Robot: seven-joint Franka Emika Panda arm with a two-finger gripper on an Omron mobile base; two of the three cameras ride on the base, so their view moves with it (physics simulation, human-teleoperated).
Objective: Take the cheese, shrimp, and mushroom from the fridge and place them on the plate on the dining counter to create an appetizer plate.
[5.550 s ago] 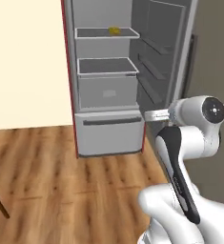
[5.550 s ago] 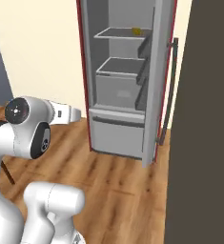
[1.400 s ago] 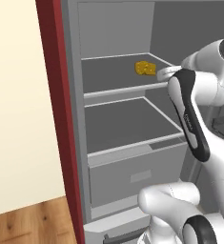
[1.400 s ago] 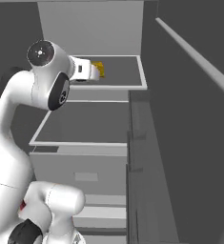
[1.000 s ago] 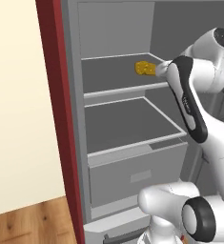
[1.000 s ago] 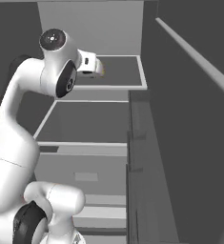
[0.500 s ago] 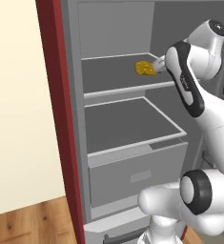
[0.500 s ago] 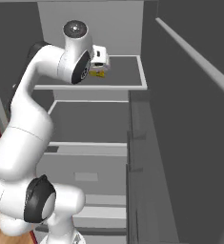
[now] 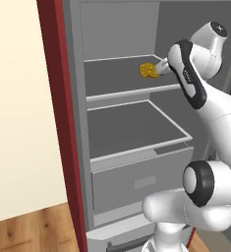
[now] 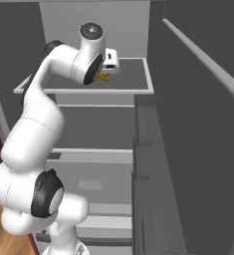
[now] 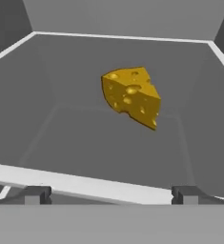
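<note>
Yellow, hole-pocked wedge of cheese (image 11: 131,96) sits on the upper flat grey shelf (image 9: 118,81) of the tall grey fridge (image 9: 76,98), near its middle. Just short of it, the white arm's two-finger gripper (image 11: 108,194) hangs spread wide, grasping nothing.

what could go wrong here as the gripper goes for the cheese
1. The cheese sits well back on the upper shelf of the fridge; the open gripper is only at the shelf's front rim, so closing now would likely grab nothing.
2. The wedge is angled and tapered, so the fingers might slip off or push it deeper.
</note>
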